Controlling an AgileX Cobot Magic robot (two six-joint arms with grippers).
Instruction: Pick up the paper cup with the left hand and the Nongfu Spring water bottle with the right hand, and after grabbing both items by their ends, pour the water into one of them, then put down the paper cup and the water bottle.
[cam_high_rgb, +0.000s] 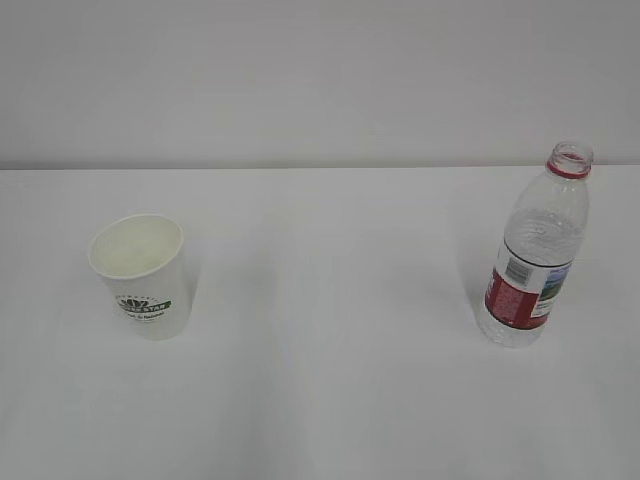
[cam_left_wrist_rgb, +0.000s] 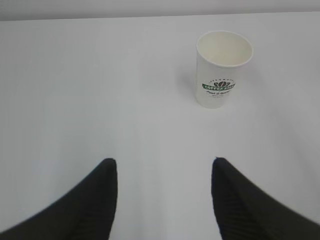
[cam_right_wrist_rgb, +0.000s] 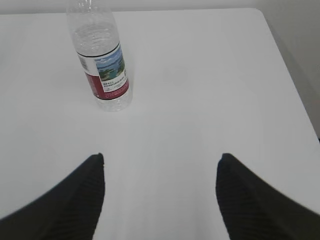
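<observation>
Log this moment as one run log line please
phase: pre-grasp | paper cup: upright on table, untouched | water bottle: upright, uncapped, untouched | left gripper, right gripper: jaws apart, empty

Matt paper cup (cam_high_rgb: 140, 275), glossy ribbed clear-plastic bottle (cam_high_rgb: 532, 255), smooth white table (cam_high_rgb: 330, 380)

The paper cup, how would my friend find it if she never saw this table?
Look at the white table, toward its left side. The paper cup stands upright there, far from the tall clear bottle on the right. It is short and white, open on top, with a green logo.
</observation>
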